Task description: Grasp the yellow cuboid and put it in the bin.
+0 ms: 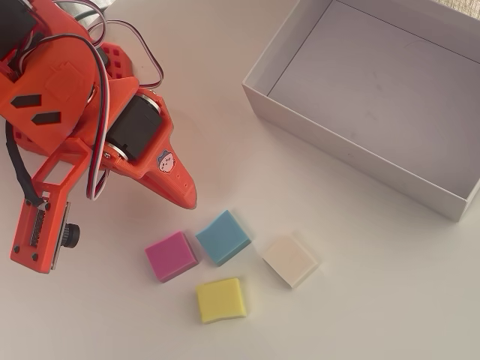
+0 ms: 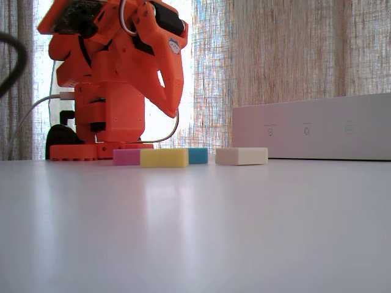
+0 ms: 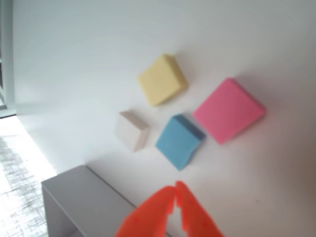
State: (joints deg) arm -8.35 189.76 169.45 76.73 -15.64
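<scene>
Hovering above table, gripper clenched, empty.

Overhead view: yellow cuboid near table's lower edge, below pink block and blue block; bin upper right, empty.

Fixed view: cuboid foremost in row.

Wrist view: cuboid lies beyond fingertips, past blue block; no clear long axis.

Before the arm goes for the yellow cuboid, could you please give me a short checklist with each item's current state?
1. Gripper empty: ok, shut on nothing.
2. Gripper open for the grasp: not ok, fingertips meet.
3. Yellow cuboid lying flat on the table: ok.
4. Room around it: not ok, pink block and blue block sit close.
5. Bin empty: ok for the part in view.
</scene>
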